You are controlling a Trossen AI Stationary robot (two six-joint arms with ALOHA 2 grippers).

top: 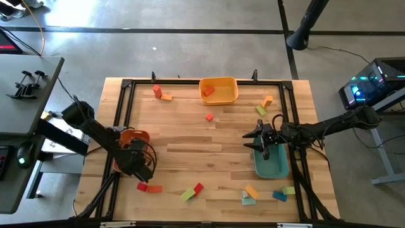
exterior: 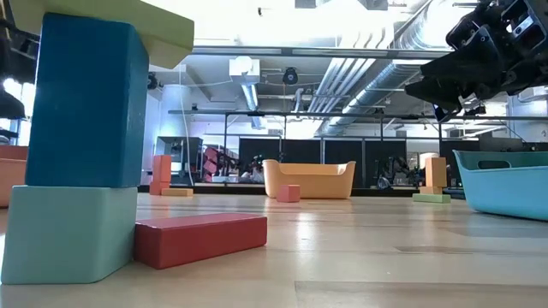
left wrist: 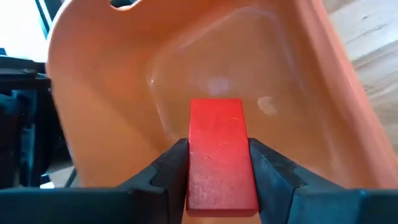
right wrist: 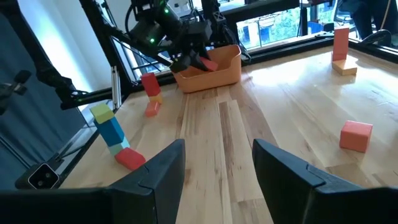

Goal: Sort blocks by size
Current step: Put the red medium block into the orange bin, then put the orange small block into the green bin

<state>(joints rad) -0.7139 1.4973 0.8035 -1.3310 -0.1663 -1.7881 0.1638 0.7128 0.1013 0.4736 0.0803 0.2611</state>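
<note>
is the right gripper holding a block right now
No, the right gripper has its fingers spread with only bare table between them, above the teal tray.

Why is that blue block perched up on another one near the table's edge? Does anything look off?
Nothing is spilled or broken. The blue block stands upright on a teal block, with a yellow-green one overhanging on top: a small stack among loose blocks.

The worktop's (top: 209, 152) middle is lying open, only a small red cube (top: 209, 117) sitting toward the far edge. Blocks (top: 193, 191) are crowding the near edge. An orange tray (top: 140, 135) is blocking the left edge, a teal tray (top: 271, 167) the right, a yellow tray (top: 218, 90) the far edge.
</note>
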